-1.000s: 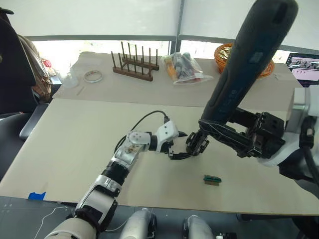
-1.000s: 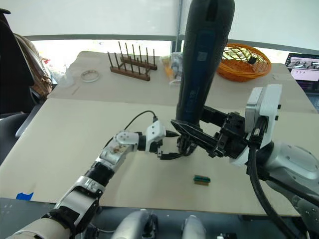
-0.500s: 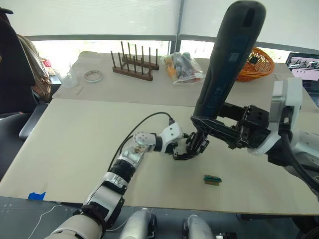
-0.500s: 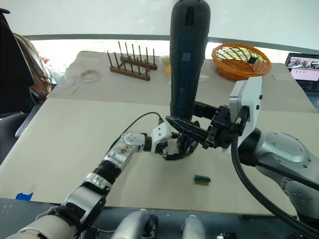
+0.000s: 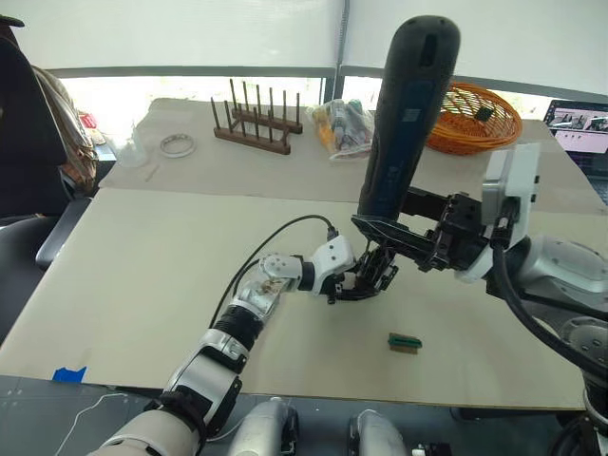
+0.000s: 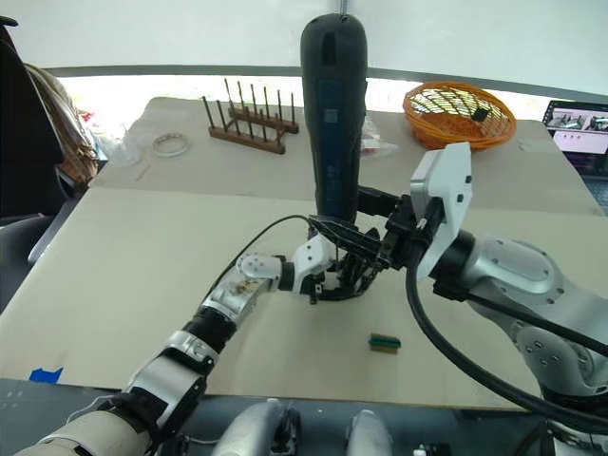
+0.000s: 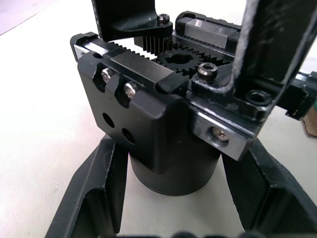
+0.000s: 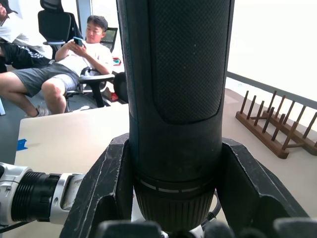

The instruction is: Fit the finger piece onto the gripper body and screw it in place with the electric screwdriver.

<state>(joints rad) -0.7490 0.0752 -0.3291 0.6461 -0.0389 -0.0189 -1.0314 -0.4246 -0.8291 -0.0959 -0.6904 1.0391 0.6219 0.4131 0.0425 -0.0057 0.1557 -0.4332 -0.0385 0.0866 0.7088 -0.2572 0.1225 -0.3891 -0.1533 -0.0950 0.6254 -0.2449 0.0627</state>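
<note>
Now the right hand (image 6: 366,249) is clenched around the electric screwdriver (image 6: 332,104), holding it nearly upright with its tip pointed down at the gripper body (image 7: 163,119). That body stands on the table (image 5: 142,275) near the middle, and the left hand (image 5: 353,288) brackets it, one finger (image 7: 94,193) on each side of its round base. From the wrist view I cannot tell whether those fingers are pressing or just standing alongside. On top of the body, one of two black upright blades (image 7: 277,49) that look like finger pieces sits on the toothed rail beside a screw head (image 7: 207,72).

The danger, as I judge it, is a bit that lands off the screw head and skids, stripping it or shoving the piece along the rail. If the left hand is only loosely around the base, the driver's twist could spin or tip the whole body. The tall tool leaning could also cross-thread the screw.

Count: one screwdriver, one gripper body, two finger pieces that I can make out. One small green-and-brown block (image 5: 405,342) lies apart on the table, nearer the robot. At the far side there is one orange basket (image 5: 475,119) and one wooden peg rack (image 5: 256,128)
</note>
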